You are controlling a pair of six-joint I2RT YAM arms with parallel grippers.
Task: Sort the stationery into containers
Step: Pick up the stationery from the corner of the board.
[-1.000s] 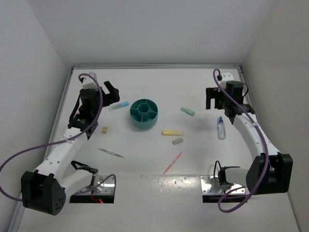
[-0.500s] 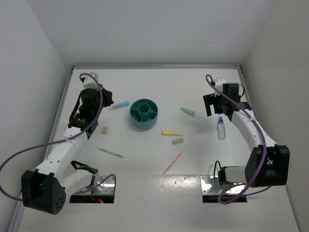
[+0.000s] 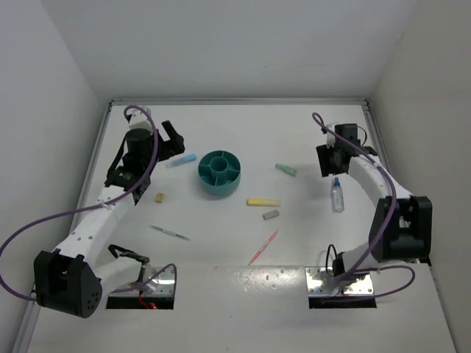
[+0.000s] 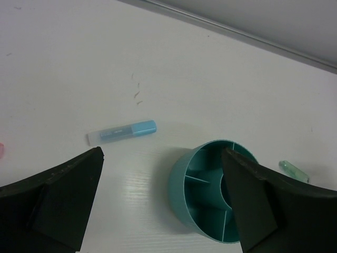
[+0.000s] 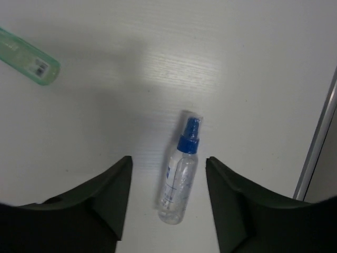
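Both arms have shifted in the last second: the right gripper [image 3: 330, 163] has swung closer to the clear plastic bottle with a blue cap [image 3: 337, 197], and the left gripper [image 3: 174, 140] has turned a little.

From above, the round teal plastic tub with inner dividers [image 3: 218, 188] sits on the white table [image 3: 221, 118], with a light-blue stick [image 3: 181, 159] just to its left.

Left wrist view: the jaws are spread wide and hold nothing, with the stick and tub below them.

Right wrist view: the jaws stand apart either side of the bottle, which lies flat, and do not touch it. A mint-green stick [image 5: 29, 63] lies further off.
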